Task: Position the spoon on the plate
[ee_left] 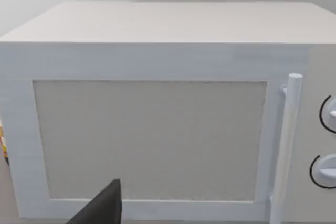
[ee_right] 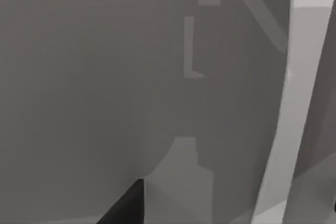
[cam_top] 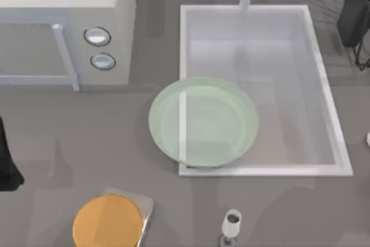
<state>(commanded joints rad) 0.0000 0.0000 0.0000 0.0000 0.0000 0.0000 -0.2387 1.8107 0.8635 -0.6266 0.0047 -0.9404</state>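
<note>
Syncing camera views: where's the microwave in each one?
Top: microwave, upper left, left of the sink.
Left wrist: its door faces the camera.
Right wrist: grey countertop and white sink rim instead.
Shared landmark: door handle, with knobs beside it, top and left wrist.

Plate [cam_top: 203, 122]: pale green, translucent, the white sink rim showing through it as a lighter band. Sink [cam_top: 329, 108]: white. Worktop [cam_top: 69, 137]: plain mid-grey. Microwave [cam_top: 63, 24]: off-white, with two dark-ringed dials and a finely speckled grey door panel. Disc [cam_top: 107, 222]: orange, on a grey board [cam_top: 145, 206]. Stemmed glass [cam_top: 231, 224]: white, with a dark inside.
</note>
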